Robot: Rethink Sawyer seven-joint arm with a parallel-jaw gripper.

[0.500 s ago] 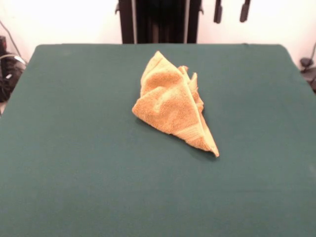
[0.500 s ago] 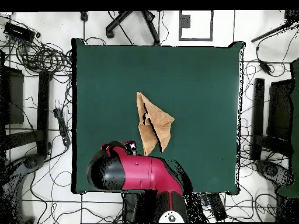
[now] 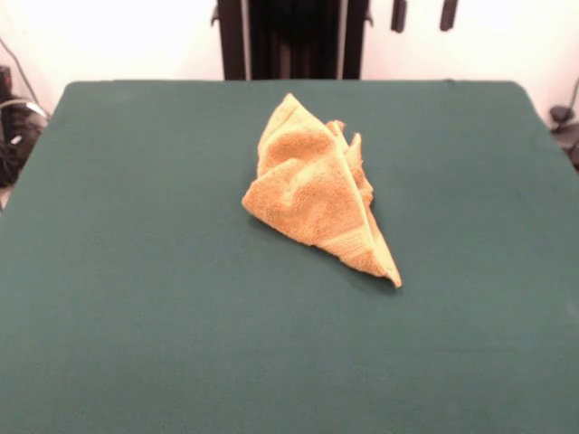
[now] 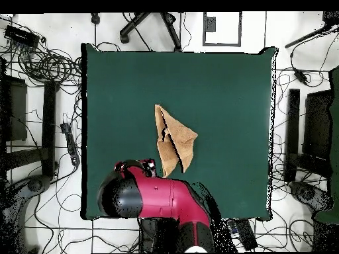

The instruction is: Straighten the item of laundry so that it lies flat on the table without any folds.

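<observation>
My red and black arm [image 4: 155, 202] is drawn back over the table's edge on the base side, elbow bent, clear of the towel. My pincer [image 3: 422, 15] shows only as two dark tips at the top of the front view, set apart from each other, holding nothing.

One orange-tan terry towel [image 3: 318, 188] lies crumpled near the middle of the dark green felt-topped table [image 3: 136, 298]. It is folded into a rough triangle, bunched high at the end toward my base and tapering to a flat point at the opposite end.

Bare green surface surrounds the towel on every side; all four table edges are well apart from it.

Count: towel 1, table 1.
</observation>
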